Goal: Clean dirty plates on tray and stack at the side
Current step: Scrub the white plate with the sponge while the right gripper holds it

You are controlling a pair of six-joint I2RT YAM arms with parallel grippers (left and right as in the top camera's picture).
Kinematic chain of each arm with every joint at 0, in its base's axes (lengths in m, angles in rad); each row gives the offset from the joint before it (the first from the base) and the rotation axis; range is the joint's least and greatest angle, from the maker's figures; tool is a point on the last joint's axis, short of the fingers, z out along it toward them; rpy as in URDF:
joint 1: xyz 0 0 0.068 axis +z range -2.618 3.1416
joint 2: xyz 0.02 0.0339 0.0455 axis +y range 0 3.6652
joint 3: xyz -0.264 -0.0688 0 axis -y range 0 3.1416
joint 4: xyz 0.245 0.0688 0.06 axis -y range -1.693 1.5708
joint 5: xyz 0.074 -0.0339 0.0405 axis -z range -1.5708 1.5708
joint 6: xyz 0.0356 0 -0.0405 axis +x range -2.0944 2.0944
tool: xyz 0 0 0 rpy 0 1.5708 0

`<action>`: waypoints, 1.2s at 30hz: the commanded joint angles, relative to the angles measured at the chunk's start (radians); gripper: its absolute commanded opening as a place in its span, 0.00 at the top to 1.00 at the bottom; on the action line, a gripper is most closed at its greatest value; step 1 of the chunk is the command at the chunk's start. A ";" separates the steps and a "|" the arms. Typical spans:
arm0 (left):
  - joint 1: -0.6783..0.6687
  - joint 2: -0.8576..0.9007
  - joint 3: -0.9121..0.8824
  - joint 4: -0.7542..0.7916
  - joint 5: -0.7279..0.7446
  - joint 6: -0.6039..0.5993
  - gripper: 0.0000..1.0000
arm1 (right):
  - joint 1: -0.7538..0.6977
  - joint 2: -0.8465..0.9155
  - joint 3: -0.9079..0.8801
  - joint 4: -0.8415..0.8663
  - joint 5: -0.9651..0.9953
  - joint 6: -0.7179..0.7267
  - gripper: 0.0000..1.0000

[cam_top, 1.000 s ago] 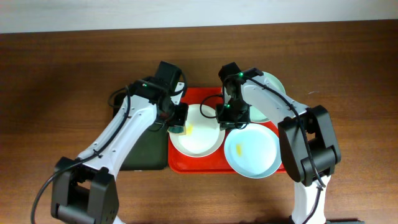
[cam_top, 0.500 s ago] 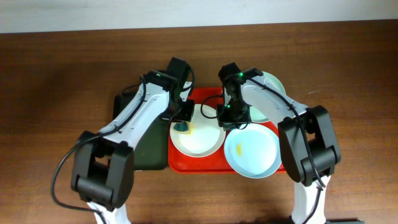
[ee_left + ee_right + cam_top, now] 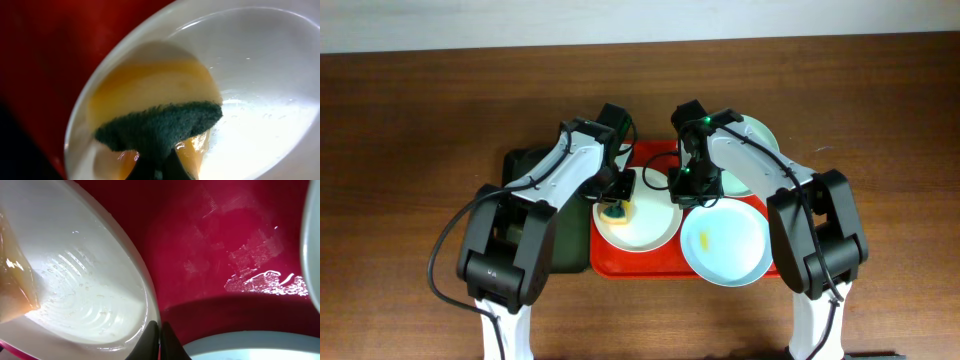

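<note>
The left arm has swung further in over the green tray (image 3: 545,245) than a second ago, and the left claw (image 3: 616,206) has come down from above the white plate's (image 3: 650,228) left rim onto its floor. It is clamped on a sponge (image 3: 160,127), dark green scouring face on yellow foam, pressed to the plate where a yellow smear lay bare before. The white plate sits flat in the left half of the tray (image 3: 640,264), glossy and wet-looking in the wrist views. The tray is bright red with rounded corners, and its long axis runs left to right across the brown table (image 3: 420,120), just beside the green tray. The right claw (image 3: 682,192) has not moved: its tips are pinched together on the white plate's right rim, with bare red tray floor beside it in the right wrist view. Further right, the front plate (image 3: 735,250), pale blue-green, lies flat on the tray's near right corner, touching the white plate and overhanging the tray's edge, a small yellow smear (image 3: 704,239) left of its middle. The back plate (image 3: 760,135), the same colour, lies behind it, partly hidden by the right arm.
</note>
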 commanded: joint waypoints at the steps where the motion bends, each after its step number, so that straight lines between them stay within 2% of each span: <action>1: -0.015 0.049 0.000 -0.001 0.168 -0.008 1.00 | 0.006 0.008 0.005 0.006 0.012 0.001 0.96; 4: -0.002 0.047 0.008 -0.001 0.282 -0.008 1.00 | 0.006 0.008 0.005 0.011 0.012 0.001 0.96; 8: 0.030 0.030 0.069 -0.054 0.301 -0.004 1.00 | 0.006 0.008 0.005 0.011 0.012 0.001 0.96; 11: 0.034 -0.016 0.099 -0.079 0.209 -0.005 1.00 | 0.006 0.008 0.005 0.011 0.012 0.001 0.96; 13: 0.034 -0.061 0.099 -0.086 0.090 -0.006 1.00 | 0.006 0.008 0.005 0.011 0.012 0.001 0.96; 15: 0.034 -0.069 0.099 -0.099 -0.067 -0.068 1.00 | 0.006 0.008 0.005 0.010 0.012 0.001 0.96; 17: 0.034 -0.069 0.091 -0.094 -0.117 -0.083 1.00 | 0.006 0.008 0.005 0.008 0.012 0.001 0.96; 25: -0.027 -0.062 0.009 0.009 -0.114 -0.085 1.00 | 0.032 0.008 0.005 0.021 0.013 0.002 0.96; 33: -0.032 -0.061 -0.056 0.074 -0.122 -0.085 1.00 | 0.032 0.008 0.005 0.019 0.014 0.001 0.96; 36: -0.032 -0.060 -0.071 0.074 -0.050 -0.085 1.00 | 0.032 0.008 0.005 0.019 0.016 0.001 0.96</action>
